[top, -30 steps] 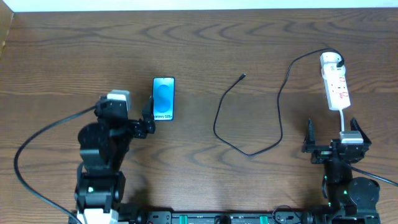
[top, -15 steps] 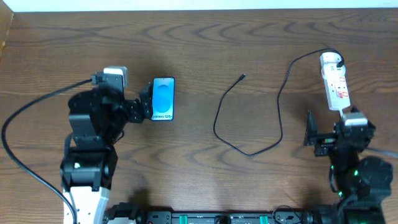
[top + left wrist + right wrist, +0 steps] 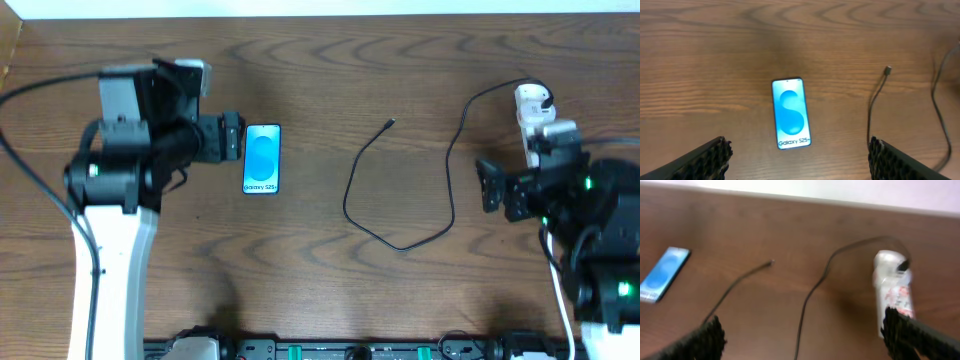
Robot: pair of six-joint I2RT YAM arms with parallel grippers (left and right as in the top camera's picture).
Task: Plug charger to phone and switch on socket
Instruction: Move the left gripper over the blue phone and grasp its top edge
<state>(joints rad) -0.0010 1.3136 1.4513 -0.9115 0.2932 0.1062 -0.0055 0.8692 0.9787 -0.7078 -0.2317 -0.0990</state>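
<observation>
The phone (image 3: 262, 158) lies flat on the wooden table with its blue screen up; it also shows in the left wrist view (image 3: 791, 113) and small in the right wrist view (image 3: 664, 273). The black charger cable (image 3: 400, 240) loops across the table, its plug tip (image 3: 389, 124) free at mid-table and its white adapter (image 3: 533, 98) plugged in the socket's far end. The socket (image 3: 895, 292) is partly hidden under the right arm overhead. My left gripper (image 3: 232, 136) is open and empty, just left of the phone's top. My right gripper (image 3: 507, 190) is open and empty, beside the socket.
The table's far edge meets a white wall (image 3: 320, 7). Black arm cables (image 3: 40, 90) trail along the left side. Bare wood (image 3: 330, 290) lies between the arms at the front.
Both arms have risen and reached away from the front edge. The left gripper moved up beside the phone's top; the right arm moved over the socket, covering part of it.
</observation>
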